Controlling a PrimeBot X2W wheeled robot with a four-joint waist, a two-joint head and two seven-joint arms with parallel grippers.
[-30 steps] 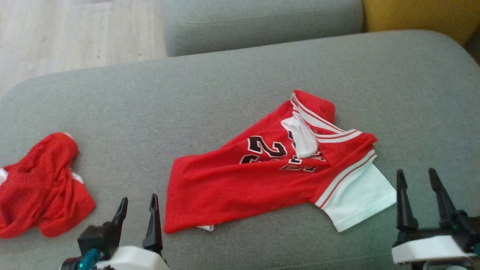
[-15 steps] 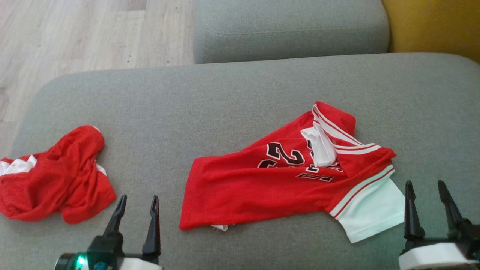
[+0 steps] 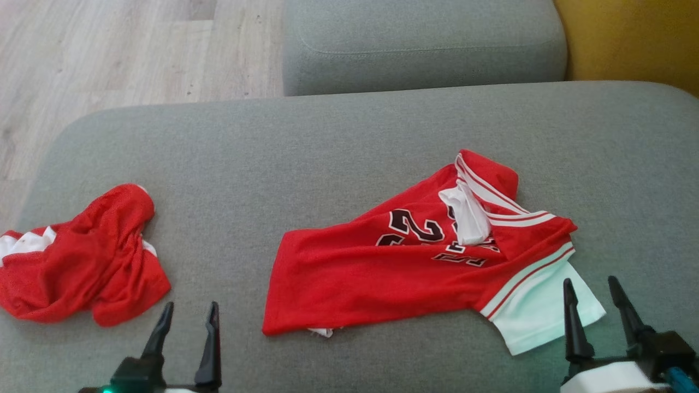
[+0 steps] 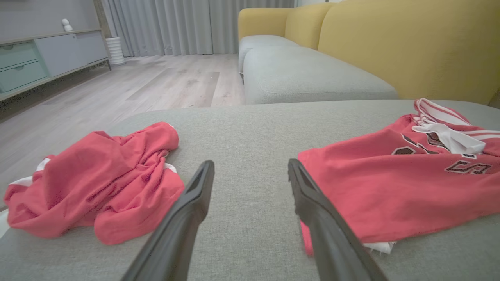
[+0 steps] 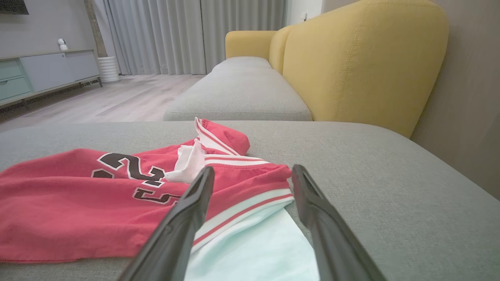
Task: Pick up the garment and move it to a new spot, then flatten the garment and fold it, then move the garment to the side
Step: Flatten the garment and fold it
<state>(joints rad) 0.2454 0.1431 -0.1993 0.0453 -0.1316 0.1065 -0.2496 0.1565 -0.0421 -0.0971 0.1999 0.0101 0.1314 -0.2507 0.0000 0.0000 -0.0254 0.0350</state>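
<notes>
A red jersey (image 3: 382,273) with black numbers, striped trim and a white sleeve lies roughly flat and partly folded over itself on the grey cushion (image 3: 327,153), right of centre. It also appears in the left wrist view, jersey (image 4: 390,183), and in the right wrist view, jersey (image 5: 78,203). A second red garment (image 3: 82,256) lies crumpled at the cushion's left end, red garment (image 4: 97,179). My left gripper (image 3: 190,307) stands open between the two, left gripper (image 4: 250,164), holding nothing. My right gripper (image 3: 590,281) stands open just before the white sleeve, right gripper (image 5: 253,168), empty.
A second grey cushion (image 3: 420,49) lies beyond the first, with a yellow backrest (image 3: 628,38) at the far right. Wooden floor (image 3: 109,54) lies past the cushion's left and far edges. A cabinet (image 4: 47,54) and curtains stand across the room.
The head camera shifted early on, moving the whole picture. Since then both grippers have drawn back toward the near edge, the right one slightly leftward. Neither garment has moved.
</notes>
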